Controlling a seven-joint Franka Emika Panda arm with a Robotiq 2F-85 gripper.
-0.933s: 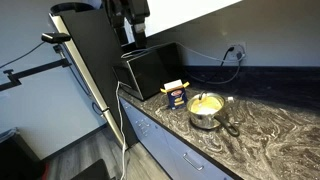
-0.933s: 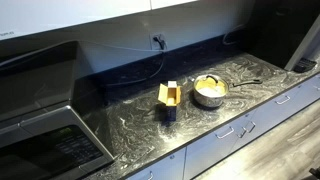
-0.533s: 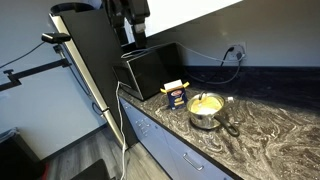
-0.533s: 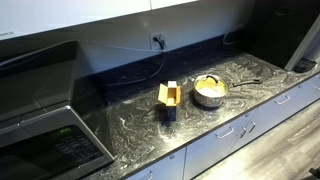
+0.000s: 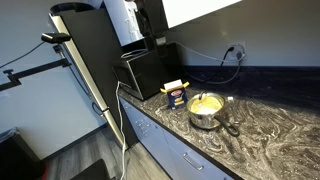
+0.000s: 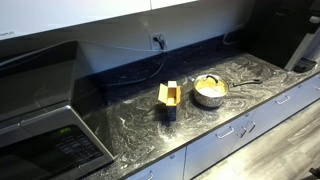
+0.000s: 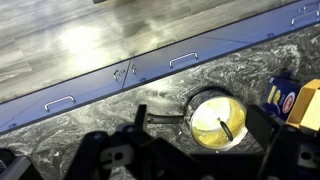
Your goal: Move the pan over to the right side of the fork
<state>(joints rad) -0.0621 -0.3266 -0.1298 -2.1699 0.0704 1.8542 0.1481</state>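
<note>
The pan is a small shiny steel saucepan, yellow inside, standing on the dark marbled counter. It also shows in an exterior view and in the wrist view. Its short dark handle points left in the wrist view. A thin dark utensil lies inside the pan; I cannot tell if it is the fork. My gripper hangs high above the pan, open and empty, with its fingers showing as dark shapes either side. My arm is at the top of an exterior view.
A small blue-and-yellow box stands close beside the pan and shows again in an exterior view. A black microwave stands behind it. A cable runs to a wall socket. Drawers line the counter front.
My arm has shifted at the top of an exterior view, so a white cabinet now shows where the dark gripper was. The pan and box have not moved.
</note>
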